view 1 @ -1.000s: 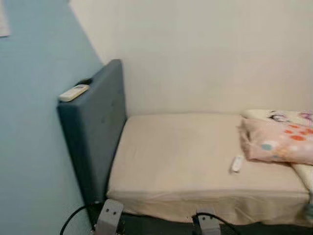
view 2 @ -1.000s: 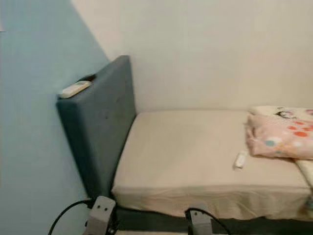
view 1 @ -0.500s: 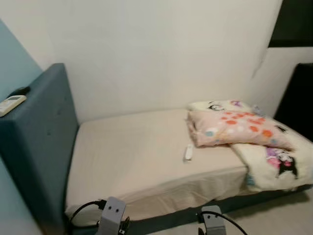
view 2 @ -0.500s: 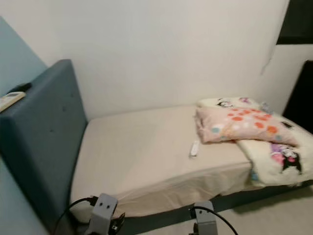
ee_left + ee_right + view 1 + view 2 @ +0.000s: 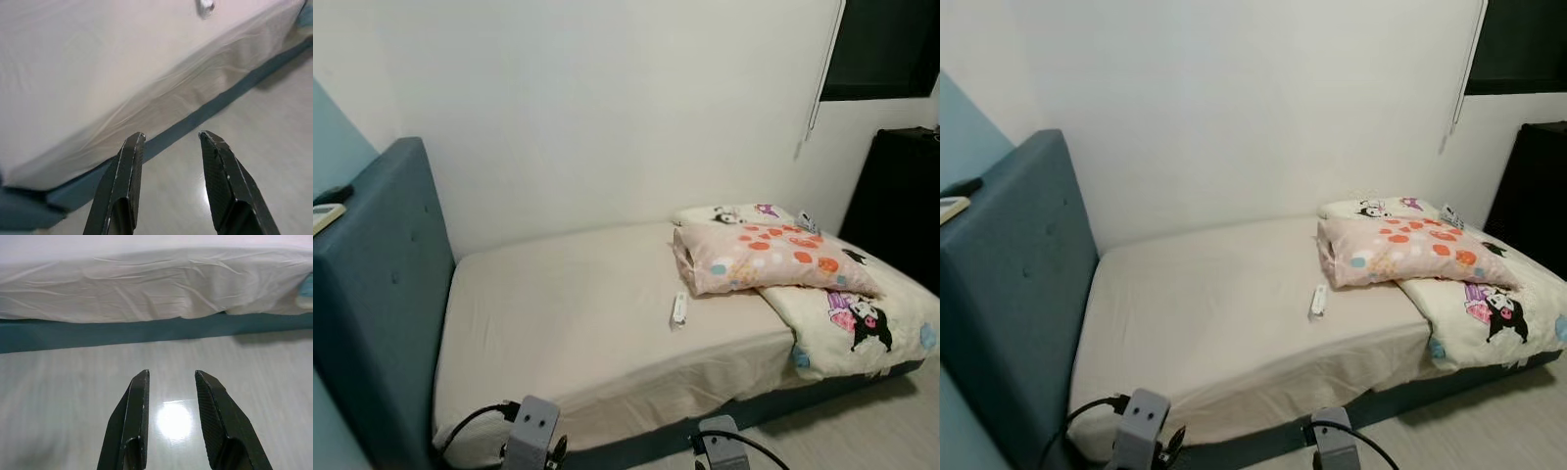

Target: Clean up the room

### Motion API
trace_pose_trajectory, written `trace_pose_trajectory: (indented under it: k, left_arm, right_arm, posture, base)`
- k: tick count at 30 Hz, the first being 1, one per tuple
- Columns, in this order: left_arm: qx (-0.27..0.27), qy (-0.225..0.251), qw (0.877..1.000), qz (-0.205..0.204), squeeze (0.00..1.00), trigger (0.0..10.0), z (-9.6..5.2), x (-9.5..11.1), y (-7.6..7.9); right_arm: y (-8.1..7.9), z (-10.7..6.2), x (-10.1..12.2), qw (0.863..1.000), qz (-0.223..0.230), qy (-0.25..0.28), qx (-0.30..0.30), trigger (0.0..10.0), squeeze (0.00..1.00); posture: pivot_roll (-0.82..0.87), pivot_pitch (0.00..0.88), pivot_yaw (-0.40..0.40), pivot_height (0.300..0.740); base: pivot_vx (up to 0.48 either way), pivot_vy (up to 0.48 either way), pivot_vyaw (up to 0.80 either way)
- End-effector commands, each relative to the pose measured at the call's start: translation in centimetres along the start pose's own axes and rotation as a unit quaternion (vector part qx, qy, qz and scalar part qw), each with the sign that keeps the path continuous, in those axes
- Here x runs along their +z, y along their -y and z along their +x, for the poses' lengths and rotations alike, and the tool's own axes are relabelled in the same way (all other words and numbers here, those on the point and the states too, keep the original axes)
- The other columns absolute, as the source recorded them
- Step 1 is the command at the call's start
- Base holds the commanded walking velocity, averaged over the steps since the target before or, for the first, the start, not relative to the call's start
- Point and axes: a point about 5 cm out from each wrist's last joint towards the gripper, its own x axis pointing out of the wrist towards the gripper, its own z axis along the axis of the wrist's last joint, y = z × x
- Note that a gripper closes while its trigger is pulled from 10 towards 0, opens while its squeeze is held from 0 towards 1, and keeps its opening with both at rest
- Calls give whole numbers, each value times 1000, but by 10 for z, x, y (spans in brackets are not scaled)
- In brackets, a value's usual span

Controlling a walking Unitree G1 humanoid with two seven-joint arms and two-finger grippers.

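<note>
So there's a bed (image 5: pixel 568 333) with a plain cream sheet and a teal padded headboard (image 5: pixel 382 294) on the left. A small white remote (image 5: pixel 680 307) lies mid-mattress, just left of a pink spotted pillow (image 5: pixel 764 259), with a cartoon-print cream blanket (image 5: pixel 847 328) bunched at the right end. Left gripper (image 5: pixel 168 139) and right gripper (image 5: pixel 171 377) both hang low over the pale glossy floor (image 5: pixel 58 396), fingers parted, holding nothing.

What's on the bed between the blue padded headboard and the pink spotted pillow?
Bare cream sheet, in both eye views, from blue padded headboard until a small white remote beside the pink spotted pillow.
</note>
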Motion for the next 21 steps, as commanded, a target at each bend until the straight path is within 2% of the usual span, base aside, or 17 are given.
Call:
trace_pose_trajectory:
  k: [1,21]
  left_arm:
    - [6,-2,1000,-4,0,10000,-4,-4,-5]
    - [5,4,1000,-5,0,10000,-3,-2,-5]
  right_arm:
    - [-3,0,0,1000,-3,-2,3,10000,0]
    - [-3,1,1,1000,-3,-1,1,10000,0]
  posture:
    - [-16,90,-15,740]
    - [-17,95,-17,740]
  base:
    - [352,0,0]
    - [359,0,0]
